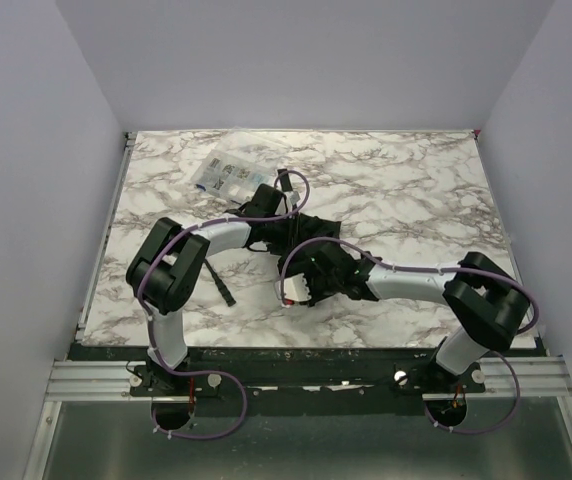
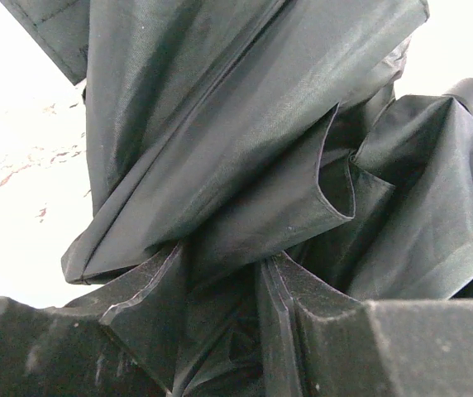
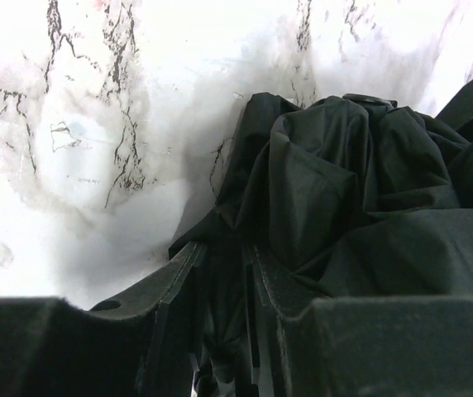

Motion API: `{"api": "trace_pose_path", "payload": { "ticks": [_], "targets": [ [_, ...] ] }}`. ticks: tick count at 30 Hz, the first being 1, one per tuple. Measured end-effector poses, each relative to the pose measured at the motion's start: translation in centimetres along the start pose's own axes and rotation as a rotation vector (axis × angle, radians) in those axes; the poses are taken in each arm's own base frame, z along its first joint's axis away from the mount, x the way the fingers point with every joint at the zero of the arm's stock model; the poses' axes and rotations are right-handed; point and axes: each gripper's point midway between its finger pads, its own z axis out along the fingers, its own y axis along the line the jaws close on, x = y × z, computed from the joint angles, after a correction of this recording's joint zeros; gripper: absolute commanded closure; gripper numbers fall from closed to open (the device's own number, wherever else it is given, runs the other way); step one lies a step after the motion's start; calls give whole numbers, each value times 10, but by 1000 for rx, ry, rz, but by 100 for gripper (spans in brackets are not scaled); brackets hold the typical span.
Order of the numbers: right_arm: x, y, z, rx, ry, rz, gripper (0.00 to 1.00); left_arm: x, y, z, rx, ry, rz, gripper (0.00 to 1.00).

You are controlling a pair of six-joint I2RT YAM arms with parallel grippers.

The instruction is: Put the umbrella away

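Observation:
The umbrella (image 1: 318, 229) lies as a crumpled dark bundle in the middle of the marble table, between my two arms. In the left wrist view its grey-green canopy (image 2: 245, 141) fills the frame, and my left gripper (image 2: 224, 258) is opening around a fold of that fabric. My right gripper (image 3: 224, 252) is also opening around a bunch of the canopy (image 3: 344, 182), at the bundle's near edge. From above, the left gripper (image 1: 272, 216) is near the bundle's middle and the right gripper (image 1: 312, 270) on its near side. Shaft and handle are hidden.
A clear plastic compartment box (image 1: 228, 176) lies at the back left of the table (image 1: 416, 190). A small black-handled tool (image 1: 224, 287) rests near the left arm's elbow. Grey walls close in the table on three sides.

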Motion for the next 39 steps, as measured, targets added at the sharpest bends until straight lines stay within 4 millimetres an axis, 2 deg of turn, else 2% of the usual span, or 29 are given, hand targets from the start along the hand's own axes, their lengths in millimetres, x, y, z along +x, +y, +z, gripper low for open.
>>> {"api": "trace_pose_path", "payload": {
  "ticks": [12, 21, 25, 30, 39],
  "targets": [
    [0, 3, -1, -129, -72, -24, 64, 0, -2, 0, 15, 26, 55, 59],
    [1, 7, -3, -235, -86, -7, 62, 0, -3, -1, 40, 28, 60, 52],
    [2, 12, -6, -256, -89, -11, 61, 1, -5, -5, 79, 32, 22, 47],
    [5, 15, -9, -264, -97, 5, 61, -2, -9, -12, 142, 39, -55, 35],
    [11, 19, -13, -288, -102, 54, 61, -4, -16, -25, 236, 34, -157, 33]
  ]
}}
